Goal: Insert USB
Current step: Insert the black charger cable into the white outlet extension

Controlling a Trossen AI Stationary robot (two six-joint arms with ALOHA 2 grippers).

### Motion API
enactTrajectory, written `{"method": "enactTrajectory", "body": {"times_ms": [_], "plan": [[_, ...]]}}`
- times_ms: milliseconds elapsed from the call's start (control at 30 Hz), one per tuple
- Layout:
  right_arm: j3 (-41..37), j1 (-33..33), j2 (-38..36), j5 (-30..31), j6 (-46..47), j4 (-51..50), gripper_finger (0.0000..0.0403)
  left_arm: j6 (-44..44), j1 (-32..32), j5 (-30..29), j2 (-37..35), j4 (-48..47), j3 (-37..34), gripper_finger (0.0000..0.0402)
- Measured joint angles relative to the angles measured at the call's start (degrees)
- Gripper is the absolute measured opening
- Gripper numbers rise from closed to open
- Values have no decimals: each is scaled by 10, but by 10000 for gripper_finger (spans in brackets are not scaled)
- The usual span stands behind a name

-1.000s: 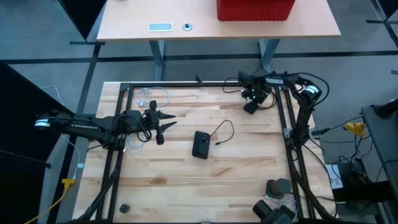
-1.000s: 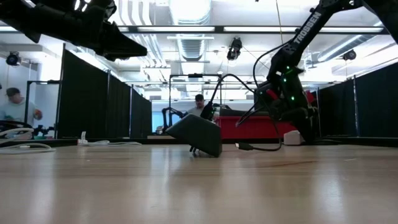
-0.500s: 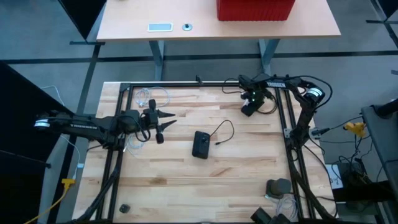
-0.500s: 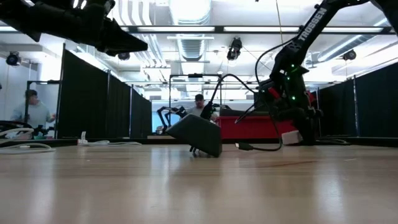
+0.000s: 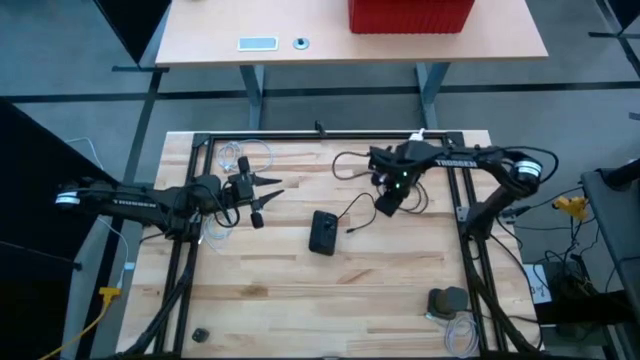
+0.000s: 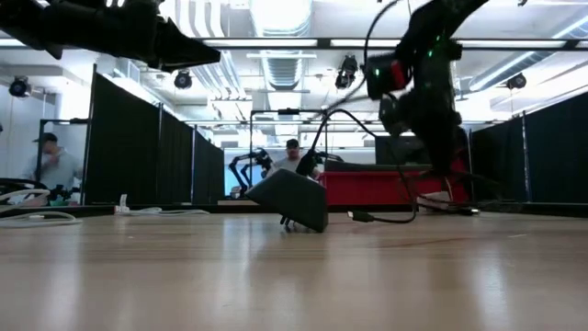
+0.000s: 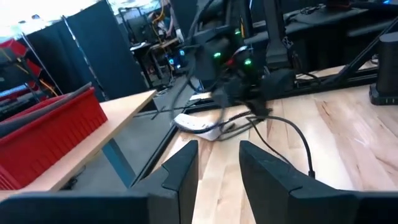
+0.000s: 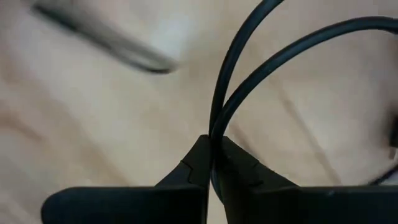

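While our right gripper [image 5: 385,203] hangs over the middle of the table [image 5: 400,290], at about two o'clock from the black box [image 5: 322,232], we have its fingers [image 8: 199,163] pinched together on the black cable [image 8: 273,53], which passes between them as a doubled loop in the right wrist view. The plug end [image 5: 351,230] of the box's own short lead lies on the wood just beside the box, at its three o'clock, not in any socket that we can see. In the low view the box [image 6: 292,198] sits tilted, one edge raised, with its lead [image 6: 386,219] trailing off along the table.

Our left gripper [image 5: 268,190] hovers at about ten o'clock from the box, well apart from it, its fingers [image 7: 180,171] standing partly open with nothing between them.

Around the work we see a coil of pale wire [image 5: 240,155] at the table's far left corner, a grey object [image 5: 447,300] at five o'clock near the right frame post, and a small dark disc [image 5: 200,334] at seven o'clock. Beyond the table stands a desk [image 5: 200,40] carrying a red bin [image 5: 410,14]. The right arm's own cabling [image 5: 355,160] loops above the table near twelve o'clock.
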Motion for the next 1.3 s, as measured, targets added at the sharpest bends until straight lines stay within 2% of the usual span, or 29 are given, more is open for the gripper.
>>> {"method": "enactTrajectory", "body": {"times_ms": [133, 433, 700, 967, 1300], "plan": [[5, 36, -28, -6, -14, 23, 5, 4, 0, 0, 0, 13, 0, 110], [45, 46, -111, -4, -56, 188, 5, 26, 0, 6, 22, 21, 0, 119], [81, 64, -126, -15, -115, 265, 5, 48, 0, 6, 62, 24, 0, 127], [131, 117, -119, -20, -177, 382, 5, 58, 0, 6, 116, 21, 0, 137], [155, 171, -118, -20, -166, 457, 5, 126, 0, -84, 182, 34, 0, 185]]}}
